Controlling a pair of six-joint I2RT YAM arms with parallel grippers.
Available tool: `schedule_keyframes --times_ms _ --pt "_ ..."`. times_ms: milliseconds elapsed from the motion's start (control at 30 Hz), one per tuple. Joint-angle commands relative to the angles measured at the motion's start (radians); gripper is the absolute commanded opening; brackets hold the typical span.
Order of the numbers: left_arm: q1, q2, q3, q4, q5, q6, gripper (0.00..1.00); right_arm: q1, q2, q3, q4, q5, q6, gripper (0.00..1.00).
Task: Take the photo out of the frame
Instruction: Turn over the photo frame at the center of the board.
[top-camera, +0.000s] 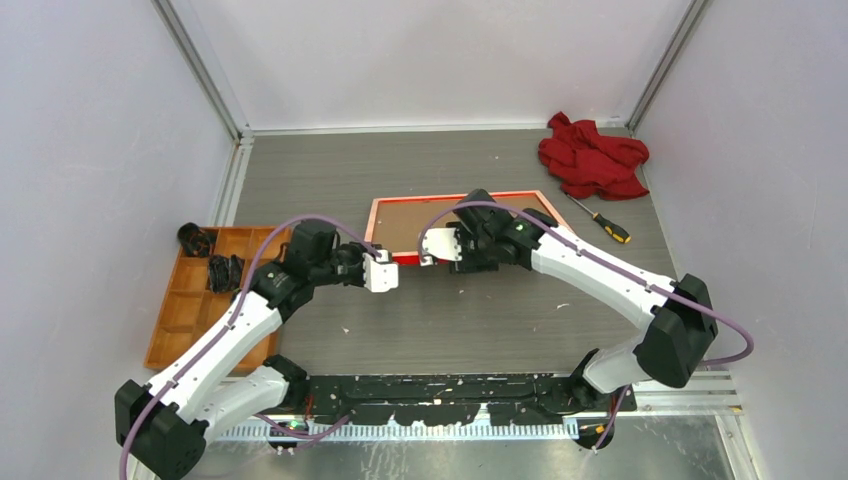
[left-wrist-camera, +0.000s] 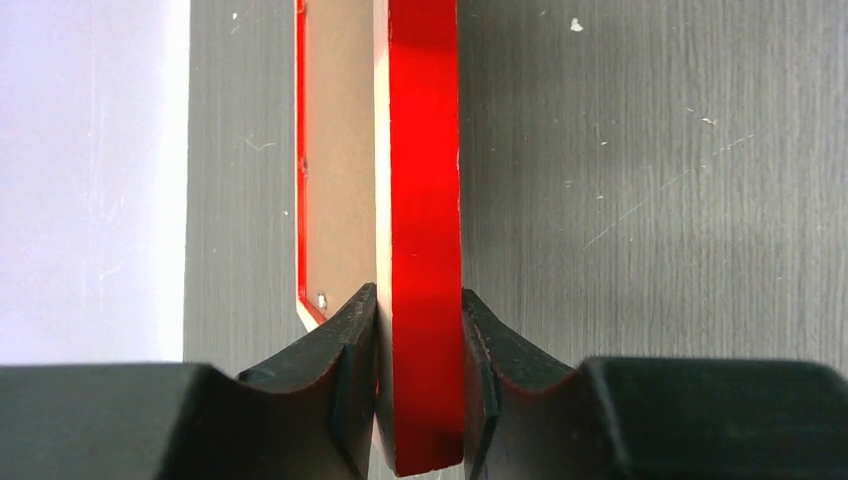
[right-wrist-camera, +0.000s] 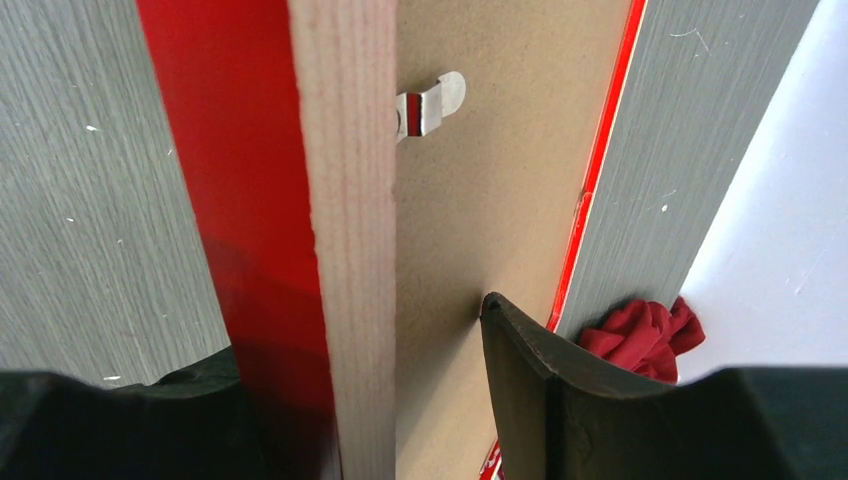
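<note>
My left tool (left-wrist-camera: 420, 335) pinches the near rail of the red frame (left-wrist-camera: 425, 180), which lies back-up on the bench (top-camera: 480, 320). My right tool (right-wrist-camera: 360, 340) is spread astride that rail, one finger over the backing board (right-wrist-camera: 470, 200).

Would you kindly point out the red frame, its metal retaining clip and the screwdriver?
red frame (left-wrist-camera: 425, 200): left wrist view, on its glossy red outer side.
metal retaining clip (right-wrist-camera: 432, 105): right wrist view, on the middle of the silver tab.
screwdriver (top-camera: 614, 232): top external view, on its yellow-and-black handle.
</note>
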Motion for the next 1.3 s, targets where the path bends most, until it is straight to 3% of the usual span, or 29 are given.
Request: schedule_keyframes --times_ms 0,267,467,633,1133,1267 --pt "-0.004 0.013 -0.005 0.038 -0.061 -0.044 0.18 -0.001 0.002 0.119 0.009 -0.033 0.065 0.51" --pt "-0.004 0.031 0.046 0.011 -0.054 -0.079 0.13 -0.002 -0.052 0.056 0.063 0.022 0.003 0.78" --pt "-0.004 0.038 0.05 0.022 -0.056 -0.1 0.12 0.009 -0.08 0.003 0.123 0.038 -0.016 0.8" --pt "-0.002 0.042 0.064 0.022 -0.057 -0.12 0.11 0.026 -0.115 -0.111 0.266 0.119 -0.067 0.78" --pt "0.013 0.066 0.105 0.006 -0.049 -0.147 0.1 0.079 -0.175 -0.223 0.44 0.232 -0.143 0.51" --pt "0.02 0.066 0.108 0.006 -0.048 -0.15 0.1 0.089 -0.165 -0.226 0.43 0.246 -0.16 0.32"
